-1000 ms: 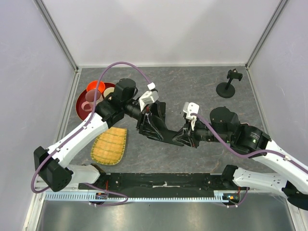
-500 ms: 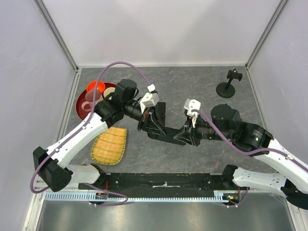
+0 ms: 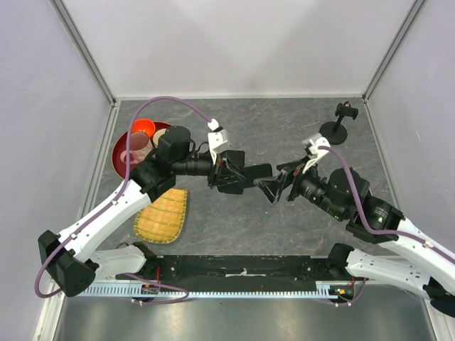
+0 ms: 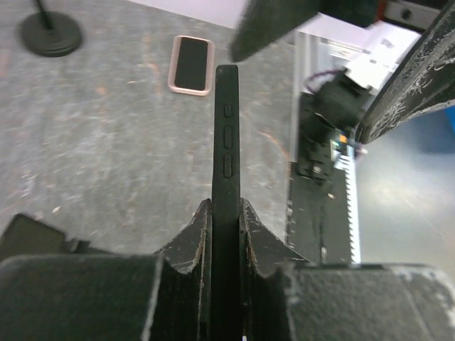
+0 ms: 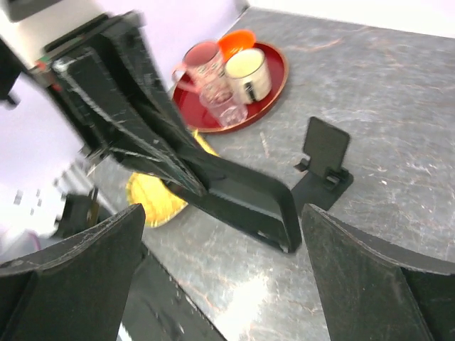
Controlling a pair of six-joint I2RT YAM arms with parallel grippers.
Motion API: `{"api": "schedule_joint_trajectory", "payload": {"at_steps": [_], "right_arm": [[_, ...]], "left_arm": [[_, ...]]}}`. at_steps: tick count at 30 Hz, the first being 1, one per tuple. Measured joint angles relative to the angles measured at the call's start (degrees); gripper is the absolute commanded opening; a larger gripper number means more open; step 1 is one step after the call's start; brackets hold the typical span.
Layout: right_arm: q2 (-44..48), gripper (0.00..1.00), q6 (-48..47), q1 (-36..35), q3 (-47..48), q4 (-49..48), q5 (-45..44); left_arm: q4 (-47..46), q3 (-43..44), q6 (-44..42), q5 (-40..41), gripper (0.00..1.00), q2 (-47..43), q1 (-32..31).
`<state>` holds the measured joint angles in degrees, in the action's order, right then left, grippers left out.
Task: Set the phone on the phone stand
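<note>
Two robot arms seen from above. The left arm (image 3: 106, 213), at the lower left of the frame, has glossy white link shells joined by bulky, rounded black joint housings. The right arm (image 3: 409, 241), at the lower right, matches it. A mauve cable (image 3: 167, 99) loops along the left arm to a small white camera block (image 3: 217, 137) at its wrist. A second mauve cable (image 3: 352, 195) runs to the right arm's white block (image 3: 316, 148). The arms end in the matte black left gripper (image 3: 238, 177) and right gripper (image 3: 272, 188). Close up, the wedge-shaped black fingers (image 4: 186, 245) show grey scuffs and chipped edges.
</note>
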<state>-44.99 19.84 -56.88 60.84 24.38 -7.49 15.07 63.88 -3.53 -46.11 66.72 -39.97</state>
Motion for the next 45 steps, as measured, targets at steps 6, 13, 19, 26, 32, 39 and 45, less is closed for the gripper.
{"api": "schedule_joint_trajectory", "payload": {"at_steps": [6, 13, 19, 26, 32, 39, 45], "right_arm": [[8.3, 0.98, 12.5, 0.0, -13.7, -12.0, -14.0], [2.1, 0.98, 26.7, 0.0, -15.9, -23.6, -21.1], [-6.5, 0.98, 36.1, 0.0, -15.5, -26.6, -22.8], [-9.2, 0.98, 41.8, 0.0, -14.5, -29.5, -23.6], [-9.7, 0.98, 44.8, 0.0, -14.5, -33.3, -24.2], [-12.2, 0.98, 46.7, 0.0, -13.9, -34.4, -24.4], [-13.7, 0.95, 48.5, 0.0, -13.2, -33.8, -25.1]], "left_arm": [[-6.2, -3.9, 4.0, 13.3, 0.02, -3.4, 0.0], [-11.3, -7.8, 6.4, 19.7, 0.02, -6.4, 0.0], [-13.7, -8.9, 6.9, 22.2, 0.02, -7.0, 0.0], [-15.4, -9.9, 7.1, 23.5, 0.02, -8.5, 0.0], [-15.9, -9.9, 7.2, 23.7, 0.02, -8.7, 0.0], [-16.1, -9.9, 7.2, 25.0, 0.02, -8.7, 0.0], [-16.3, -10.1, 7.2, 25.0, 0.02, -8.8, 0.0]]}}
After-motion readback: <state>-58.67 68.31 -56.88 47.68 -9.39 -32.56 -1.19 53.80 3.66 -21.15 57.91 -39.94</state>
